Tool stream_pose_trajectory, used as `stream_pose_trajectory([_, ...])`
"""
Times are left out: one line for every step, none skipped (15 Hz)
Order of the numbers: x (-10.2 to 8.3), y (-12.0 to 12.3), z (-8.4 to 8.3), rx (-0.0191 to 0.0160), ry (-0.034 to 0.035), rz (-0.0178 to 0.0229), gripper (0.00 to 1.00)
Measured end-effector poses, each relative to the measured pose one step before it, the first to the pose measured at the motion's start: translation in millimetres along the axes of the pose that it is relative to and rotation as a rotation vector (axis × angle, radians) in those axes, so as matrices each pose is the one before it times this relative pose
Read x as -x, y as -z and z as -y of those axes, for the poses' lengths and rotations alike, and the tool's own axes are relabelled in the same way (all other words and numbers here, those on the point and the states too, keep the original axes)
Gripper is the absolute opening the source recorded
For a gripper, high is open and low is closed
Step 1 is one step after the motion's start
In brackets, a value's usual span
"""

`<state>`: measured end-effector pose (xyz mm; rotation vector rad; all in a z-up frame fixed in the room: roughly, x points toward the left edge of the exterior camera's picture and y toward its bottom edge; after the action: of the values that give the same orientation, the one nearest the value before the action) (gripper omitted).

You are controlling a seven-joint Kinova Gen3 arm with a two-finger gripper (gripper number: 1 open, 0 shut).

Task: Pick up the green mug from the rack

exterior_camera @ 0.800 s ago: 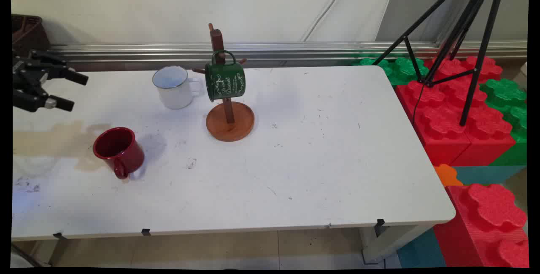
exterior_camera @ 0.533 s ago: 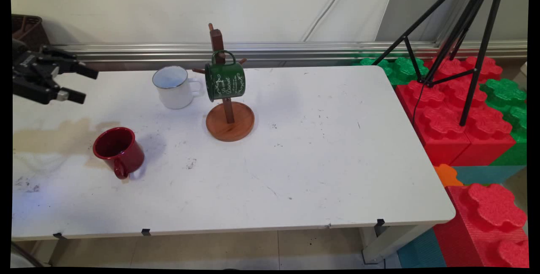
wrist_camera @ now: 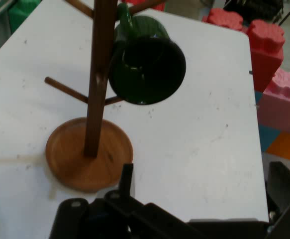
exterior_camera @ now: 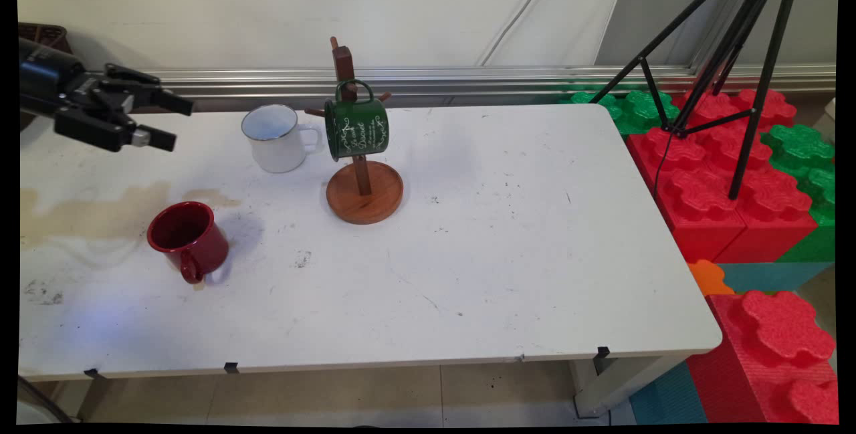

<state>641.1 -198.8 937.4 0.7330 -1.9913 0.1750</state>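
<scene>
The white table [exterior_camera: 508, 253] carries a wooden mug tree [exterior_camera: 361, 180] with a green mug [exterior_camera: 356, 128] hung on it. The pincer [exterior_camera: 175, 123], spread and holding nothing, hovers with the white mug [exterior_camera: 273, 138] nearest, at its three o'clock; the red mug [exterior_camera: 189, 239] sits at six.

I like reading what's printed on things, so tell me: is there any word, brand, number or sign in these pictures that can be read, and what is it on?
Green mug hanging on the wooden mug tree: white ornamental lettering on its side, too small and curly to read.
White mug: no text visible.
Red mug: no text visible.
Gripper, table and foam blocks: no legible text.
</scene>
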Motion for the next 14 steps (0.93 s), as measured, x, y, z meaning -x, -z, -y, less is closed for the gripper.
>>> stream_pose_trajectory([-1.77,-3.8,0.02,0.00235,0.00228,-0.00556,1.0])
stream_pose_trajectory([-2.38,-5.34,-0.02,0.00314,0.00334,-0.00782,1.0])
stream_pose_trajectory([-1.4,-3.54,-0.11,0.00202,0.00211,-0.00489,1.0])
stream_pose_trajectory([-2.22,-5.55,-0.17,0.00367,0.00312,-0.00783,1.0])
stream_pose_trajectory([-2.26,-6.43,-0.37,0.00544,0.00266,-0.00809,1.0])
stream_pose_trajectory([-1.97,-6.35,-0.37,0.00508,0.00199,-0.00764,1.0])
stream_pose_trajectory([-1.48,-5.3,-0.3,0.00427,0.00105,-0.00618,1.0])
stream_pose_trajectory([-0.75,-3.71,-0.15,0.00325,-0.00009,-0.00384,1.0])
stream_pose_trajectory([-0.96,-6.27,-0.22,0.00499,-0.0001,-0.00588,1.0])
stream_pose_trajectory([-0.74,-5.75,0.05,0.0045,-0.0005,-0.00431,1.0])
stream_pose_trajectory([-0.57,-6.45,0.09,0.00422,0.0001,-0.00477,1.0])
stream_pose_trajectory([-0.3,-5.33,0.2,0.00271,0.00084,-0.00375,1.0])
stream_pose_trajectory([-0.01,-3.64,0.03,0.00177,0.00088,-0.00253,1.0])
stream_pose_trajectory([0.08,-5.21,0.0,0.00303,0.00125,-0.00275,1.0])
